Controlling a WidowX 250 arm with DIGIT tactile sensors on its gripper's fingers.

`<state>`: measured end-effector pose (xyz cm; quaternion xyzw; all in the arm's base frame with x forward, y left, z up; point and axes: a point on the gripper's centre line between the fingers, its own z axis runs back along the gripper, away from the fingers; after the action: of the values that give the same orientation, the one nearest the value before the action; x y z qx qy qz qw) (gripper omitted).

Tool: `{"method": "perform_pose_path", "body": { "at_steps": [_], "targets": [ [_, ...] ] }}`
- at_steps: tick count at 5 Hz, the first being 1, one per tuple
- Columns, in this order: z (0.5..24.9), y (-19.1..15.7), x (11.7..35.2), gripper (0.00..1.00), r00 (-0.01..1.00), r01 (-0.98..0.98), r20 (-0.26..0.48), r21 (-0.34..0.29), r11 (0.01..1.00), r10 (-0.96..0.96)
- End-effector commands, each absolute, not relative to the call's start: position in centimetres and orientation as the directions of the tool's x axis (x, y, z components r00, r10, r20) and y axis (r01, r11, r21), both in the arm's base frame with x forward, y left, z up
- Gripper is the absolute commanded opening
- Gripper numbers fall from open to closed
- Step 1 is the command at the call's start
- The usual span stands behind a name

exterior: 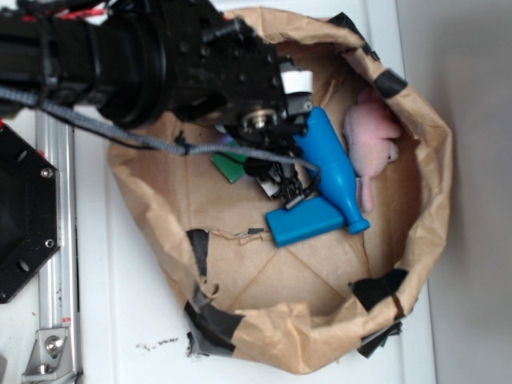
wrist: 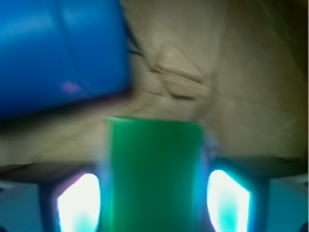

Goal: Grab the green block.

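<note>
One flat green rectangular block (exterior: 230,166) shows, mostly hidden under the arm in the exterior view and filling the lower middle of the wrist view. One blue rectangular block (exterior: 306,221) lies in the bag, and one blue bottle-shaped plastic pin (exterior: 336,172). One pink soft plush toy (exterior: 372,142) is there as well, so four loose things are visible in all. They share one crumpled brown paper bag (exterior: 432,152), patched with several strips of black tape. One black robot arm carries one tool (wrist: 153,198), with two glowing fingers (wrist: 79,200).
</note>
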<state>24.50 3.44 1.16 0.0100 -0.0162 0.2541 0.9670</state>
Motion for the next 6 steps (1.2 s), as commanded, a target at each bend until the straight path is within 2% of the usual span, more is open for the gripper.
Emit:
{"method": "perform_pose_path", "body": {
  "at_steps": [1,2,3,4,5,6],
  "targets": [
    [0.9,3.5,23.4,0.00,0.894,-0.448,0.020,0.048,0.893,0.447],
    [1.4,3.4,23.5,0.00,0.915,-0.403,0.018,0.062,0.913,0.403],
    [3.8,3.4,23.7,0.00,0.931,-0.364,0.037,0.053,0.930,0.362],
    [8.8,3.0,24.3,0.00,0.962,-0.256,0.099,-0.005,0.967,0.255],
    [13.8,2.2,25.0,0.00,0.990,-0.009,0.137,-0.006,1.000,0.010],
    [18.8,1.3,25.6,0.00,0.981,0.107,0.160,0.036,0.994,-0.111]
  ]
}}
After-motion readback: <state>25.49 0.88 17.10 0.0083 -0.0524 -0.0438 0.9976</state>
